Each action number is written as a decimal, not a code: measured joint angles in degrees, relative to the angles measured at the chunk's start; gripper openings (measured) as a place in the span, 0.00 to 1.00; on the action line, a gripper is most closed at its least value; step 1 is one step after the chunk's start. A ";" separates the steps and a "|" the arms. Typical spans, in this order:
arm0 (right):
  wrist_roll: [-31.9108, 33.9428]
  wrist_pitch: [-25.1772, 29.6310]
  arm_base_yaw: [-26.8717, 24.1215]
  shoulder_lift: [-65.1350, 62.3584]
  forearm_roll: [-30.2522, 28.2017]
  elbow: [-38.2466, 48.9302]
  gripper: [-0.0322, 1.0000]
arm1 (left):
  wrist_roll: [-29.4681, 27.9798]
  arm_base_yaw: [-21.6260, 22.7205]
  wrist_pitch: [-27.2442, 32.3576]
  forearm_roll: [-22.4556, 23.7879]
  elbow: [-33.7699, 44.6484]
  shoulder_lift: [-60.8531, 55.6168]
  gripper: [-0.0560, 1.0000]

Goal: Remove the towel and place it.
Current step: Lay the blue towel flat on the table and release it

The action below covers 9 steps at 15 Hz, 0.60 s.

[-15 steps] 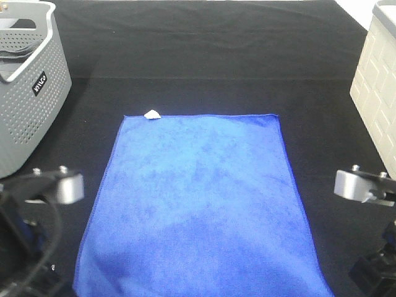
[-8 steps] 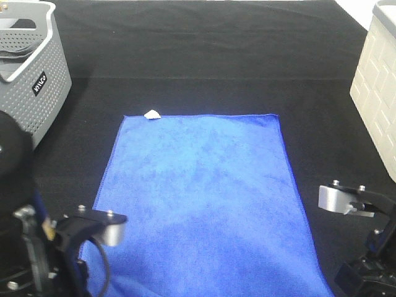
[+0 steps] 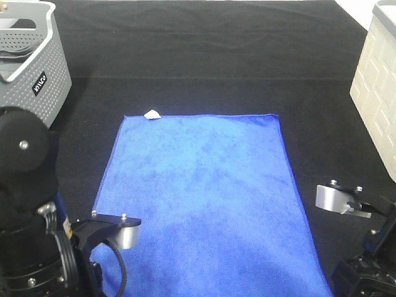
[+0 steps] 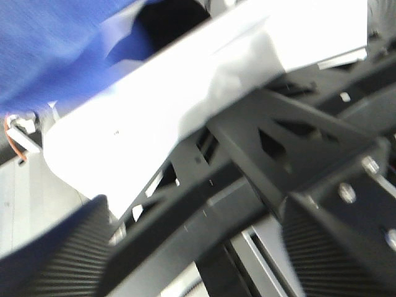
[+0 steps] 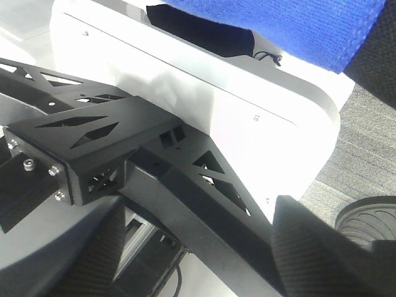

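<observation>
lying flat: towel spread on the counter, both grippers parted

the towel (image 3: 204,198) was seen spread flat in the middle of the counter (image 3: 204,55), which was covered by a black cloth (image 3: 328,136). its long sides ran from the far side toward the robot, and a small white tag (image 3: 152,114) was seen at its far left corner. no fold or lifted edge could be made out in the high view.

a grey basket (image 3: 31,80) was placed at the far left of the counter and a cream bin (image 3: 377,86) at the far right, both well apart from the towel.

the left arm (image 3: 25,204) was held low at the near left, and the towel's near left corner was hidden behind it. the right arm (image 3: 365,247) was held beside the towel's right edge, apart from it, over bare cloth.

in the left wrist view, which was blurred, the left gripper (image 4: 192,210) was shown with its fingers set wide apart and nothing between them. the right gripper (image 5: 198,210) was likewise shown spread wide and empty. in both wrist views a strip of the towel's blue edge was seen beyond a white panel (image 5: 204,93) and a black frame (image 5: 93,136).
</observation>
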 joint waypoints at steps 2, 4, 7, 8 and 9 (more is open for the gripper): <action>0.00 1.55 0.00 0.06 0.00 -1.03 0.66 | 0.00 0.00 3.27 -0.11 -2.46 0.00 0.80; 0.00 2.29 0.00 0.11 -0.69 -3.90 0.66 | -0.23 0.00 4.87 1.43 -5.90 0.00 0.80; 3.78 2.64 0.00 0.23 -6.19 -11.46 0.66 | -2.06 0.00 6.13 9.05 -12.49 0.00 0.80; 6.53 2.69 -1.20 0.34 -10.26 -17.07 0.66 | -3.21 1.72 6.13 15.18 -16.50 0.06 0.80; 6.88 3.95 -3.72 1.20 -11.46 -20.97 0.66 | -3.67 4.58 6.19 18.05 -19.08 0.06 0.80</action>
